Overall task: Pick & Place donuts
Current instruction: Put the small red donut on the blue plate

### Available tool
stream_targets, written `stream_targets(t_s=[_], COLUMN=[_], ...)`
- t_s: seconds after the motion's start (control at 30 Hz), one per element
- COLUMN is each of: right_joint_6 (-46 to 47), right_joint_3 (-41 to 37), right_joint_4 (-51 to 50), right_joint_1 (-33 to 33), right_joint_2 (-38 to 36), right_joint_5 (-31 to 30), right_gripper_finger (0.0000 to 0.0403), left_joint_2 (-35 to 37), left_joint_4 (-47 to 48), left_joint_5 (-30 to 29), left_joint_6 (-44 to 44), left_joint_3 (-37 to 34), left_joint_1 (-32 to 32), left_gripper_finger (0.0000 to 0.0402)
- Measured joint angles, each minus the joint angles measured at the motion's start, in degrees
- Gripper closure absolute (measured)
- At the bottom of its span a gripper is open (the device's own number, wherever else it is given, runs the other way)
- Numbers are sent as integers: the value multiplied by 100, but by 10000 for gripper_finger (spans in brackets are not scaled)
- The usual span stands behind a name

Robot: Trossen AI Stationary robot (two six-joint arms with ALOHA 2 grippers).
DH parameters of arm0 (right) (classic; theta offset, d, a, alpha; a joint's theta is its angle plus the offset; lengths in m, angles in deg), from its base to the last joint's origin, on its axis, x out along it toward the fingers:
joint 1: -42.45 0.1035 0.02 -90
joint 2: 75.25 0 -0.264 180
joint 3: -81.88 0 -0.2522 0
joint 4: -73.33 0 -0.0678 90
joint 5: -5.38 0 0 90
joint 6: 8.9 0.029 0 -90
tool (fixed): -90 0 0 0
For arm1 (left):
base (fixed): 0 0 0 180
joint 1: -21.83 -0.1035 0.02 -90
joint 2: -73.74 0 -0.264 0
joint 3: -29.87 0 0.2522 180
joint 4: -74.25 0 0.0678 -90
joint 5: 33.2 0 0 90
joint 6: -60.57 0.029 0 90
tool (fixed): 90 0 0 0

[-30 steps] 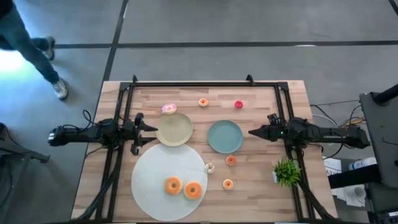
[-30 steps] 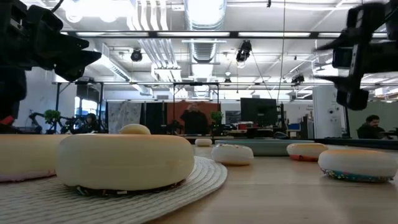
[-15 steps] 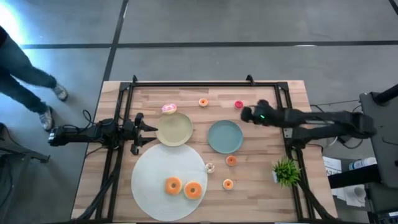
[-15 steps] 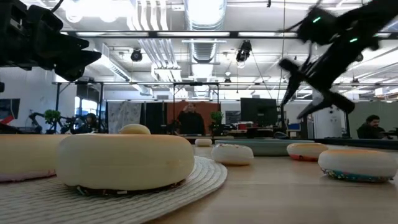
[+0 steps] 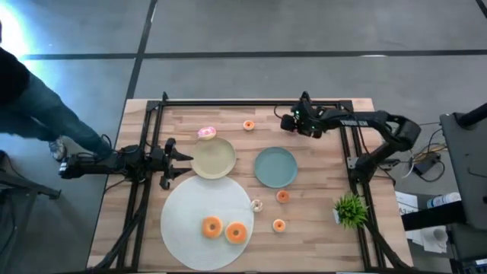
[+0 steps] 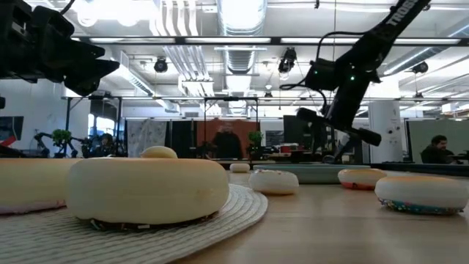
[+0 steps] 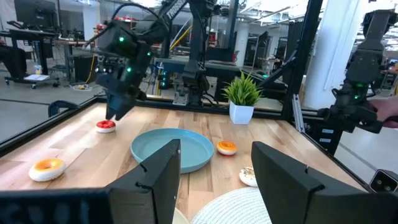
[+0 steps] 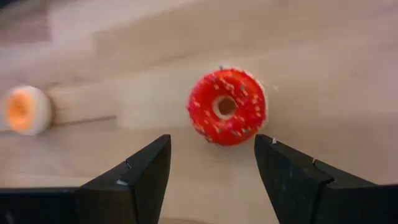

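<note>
Red mini donut [image 8: 227, 107] is seen flat on the desk [image 5: 319, 236], far edge, right below the R claw [image 8: 211, 163], which is held open w/ nothing in it. L claw [image 7: 214, 171], also open, is parked well apart.

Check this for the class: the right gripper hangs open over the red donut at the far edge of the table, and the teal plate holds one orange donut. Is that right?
One error: the teal plate holds nothing, as the high view shows; the nearest orange donut lies on the wood beside it. The right gripper does hang open over the red donut.
</note>
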Motion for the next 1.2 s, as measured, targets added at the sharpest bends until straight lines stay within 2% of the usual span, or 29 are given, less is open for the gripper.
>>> stream_targets(t_s=[0.17,0.47,1.0,1.2], right_joint_6=[-231,-588,-678,-973], right_joint_3=[144,130,217,194], right_joint_4=[-355,-246,22,-18], right_joint_1=[-186,-562,-573,-601], right_joint_2=[224,300,679,532], right_joint_5=[-27,-144,14,18], right_gripper_finger=[190,222,237,288], left_joint_2=[-1,0,-2,-2], left_joint_4=[0,0,0,0], left_joint_5=[-2,0,0,-2], left_joint_6=[-1,-1,-2,-1], left_joint_3=[-2,-2,0,-1], left_joint_1=[1,0,0,1], left_gripper_finger=[229,229,229,229])
